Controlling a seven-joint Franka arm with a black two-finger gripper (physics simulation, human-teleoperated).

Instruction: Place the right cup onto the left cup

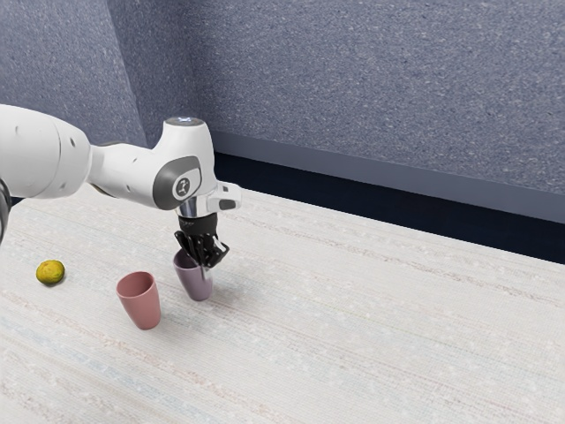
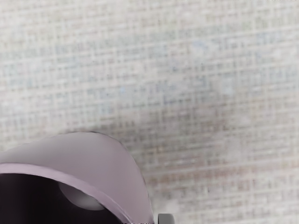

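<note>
In the exterior view my gripper is down at the rim of the purple cup, over the side toward the exterior view's right. The pink cup stands on the table a short way off, toward the exterior view's left. In the wrist view the purple cup shows its dark opening and outer wall close under my hand. A small grey tip of the gripper is right beside that wall. Part of the cup's rim is hidden behind the gripper, and its grip on the cup cannot be made out.
A yellow-green fruit lies on the pale woven-patterned table, beyond the pink cup toward the exterior view's left. Behind the table's far edge runs a dark strip below a blue-grey wall.
</note>
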